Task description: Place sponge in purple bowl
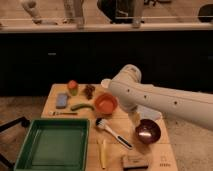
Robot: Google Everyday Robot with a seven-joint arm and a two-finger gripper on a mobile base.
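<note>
The sponge point(61, 100), a small blue-grey pad, lies flat near the left edge of the wooden table point(165, 150). The purple bowl point(147, 131) stands at the table's right side, its glossy inside showing nothing in it. My white arm reaches in from the right, with its elbow above the table's back edge. The gripper point(134, 119) hangs down from it, just up and left of the purple bowl and far to the right of the sponge. It is open and holds nothing.
An orange bowl point(105, 103) stands mid-table, with a white cup point(105, 83) behind it. Fruit point(73, 87) and a green vegetable point(81, 107) lie near the sponge. A green tray point(52, 145) fills the front left. A brush point(112, 132) and a brownish block point(135, 161) lie at the front.
</note>
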